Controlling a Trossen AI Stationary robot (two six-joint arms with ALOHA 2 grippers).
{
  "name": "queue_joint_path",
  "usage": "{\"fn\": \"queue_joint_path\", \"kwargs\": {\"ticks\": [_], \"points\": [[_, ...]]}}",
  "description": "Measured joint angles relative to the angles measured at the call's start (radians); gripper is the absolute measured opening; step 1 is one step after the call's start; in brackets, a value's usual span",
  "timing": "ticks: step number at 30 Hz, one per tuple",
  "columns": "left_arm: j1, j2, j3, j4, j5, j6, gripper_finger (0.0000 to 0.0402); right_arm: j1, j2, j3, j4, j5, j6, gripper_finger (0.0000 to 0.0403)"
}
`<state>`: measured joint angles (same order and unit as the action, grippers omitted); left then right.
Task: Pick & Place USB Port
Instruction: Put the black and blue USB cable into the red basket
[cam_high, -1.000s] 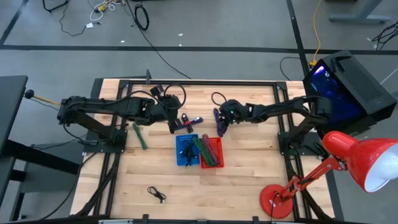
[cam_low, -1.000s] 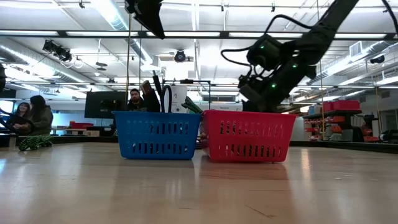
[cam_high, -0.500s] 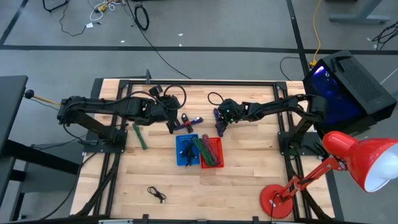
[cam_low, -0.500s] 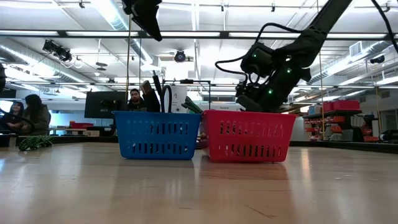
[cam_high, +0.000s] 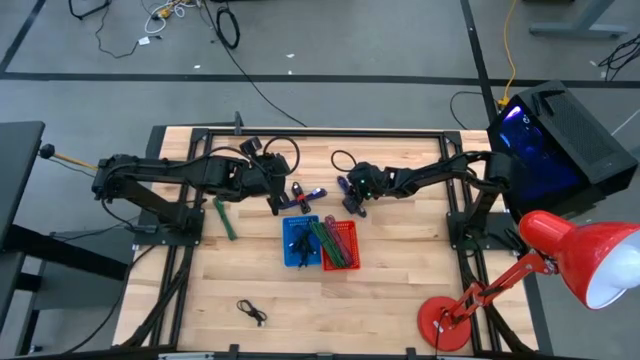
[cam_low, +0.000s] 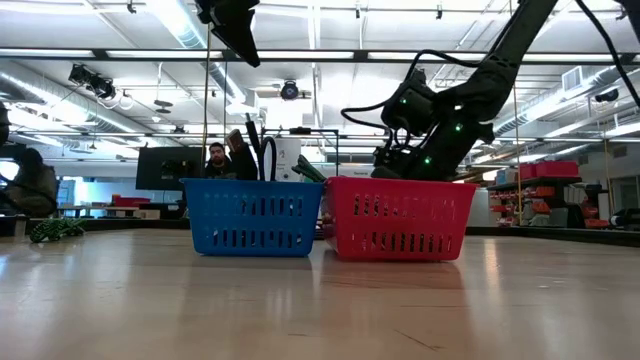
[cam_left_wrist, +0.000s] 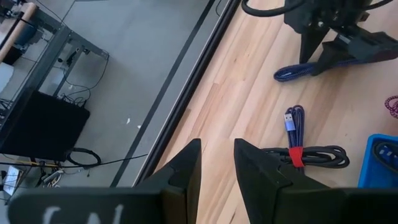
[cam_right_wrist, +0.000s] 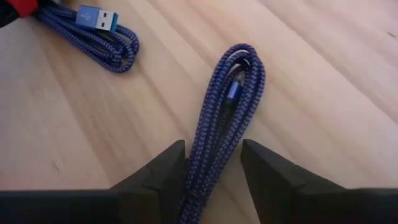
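The left gripper (cam_high: 277, 203) hangs above the table (cam_high: 400, 280), its fingers (cam_left_wrist: 186, 168) spread a little and holding nothing. Just beside it lies a blue braided USB cable (cam_left_wrist: 311, 149) with a red tie (cam_left_wrist: 296, 157), coiled flat on the wood. Farther right, the right gripper (cam_high: 351, 204) has its fingers (cam_right_wrist: 163, 169) spread around a second folded blue USB cable (cam_right_wrist: 227, 124), which lies on the table behind the baskets. This cable looks light, soft and floppy, so the middle of the bundle seems the best hold. The blue basket (cam_high: 299, 242) and red basket (cam_high: 340, 244) stand near, already holding cables, but I judge they do not block the way.
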<state>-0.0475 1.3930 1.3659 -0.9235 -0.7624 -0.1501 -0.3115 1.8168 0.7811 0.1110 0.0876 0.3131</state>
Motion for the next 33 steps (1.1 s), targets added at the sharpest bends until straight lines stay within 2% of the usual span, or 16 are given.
{"fn": "queue_joint_path", "kwargs": {"ticks": [3,6,7,14,17,22,25,28,33], "points": [[0.0,0.0,0.0,0.0,0.0,-0.003,0.0101,-0.001,0.005,0.002,-0.024,0.026,0.008,0.0126],[0.0,0.0,0.0,0.001,0.0,-0.004,0.0101,-0.003,0.002,0.002,-0.039,0.033,-0.012,0.0038],[0.0,0.0,0.0,0.001,0.0,-0.004,0.0101,-0.003,0.002,0.002,-0.039,0.033,-0.032,0.0024],[0.001,0.0,0.0,0.001,0.0,-0.023,0.0101,-0.006,-0.075,-0.005,-0.059,0.006,-0.042,0.0006],[0.001,0.0,0.0,0.001,0.0,-0.024,0.0101,-0.002,-0.167,0.016,-0.051,-0.032,-0.059,0.0005],[0.001,0.0,0.0,0.003,0.0,-0.03,0.0101,0.049,-0.345,0.034,-0.07,-0.033,-0.075,0.0004],[0.001,0.0,0.0,0.002,0.0,-0.037,0.0101,0.113,-0.459,0.041,-0.036,-0.028,-0.06,0.0004],[0.001,0.0,0.0,0.001,0.0,-0.044,0.0101,0.225,-0.528,0.037,-0.022,0.01,-0.044,0.0004],[0.001,0.0,0.0,0.0,0.0,-0.044,0.0101,0.462,-0.56,-0.001,0.247,0.103,-0.053,0.0004]]}}
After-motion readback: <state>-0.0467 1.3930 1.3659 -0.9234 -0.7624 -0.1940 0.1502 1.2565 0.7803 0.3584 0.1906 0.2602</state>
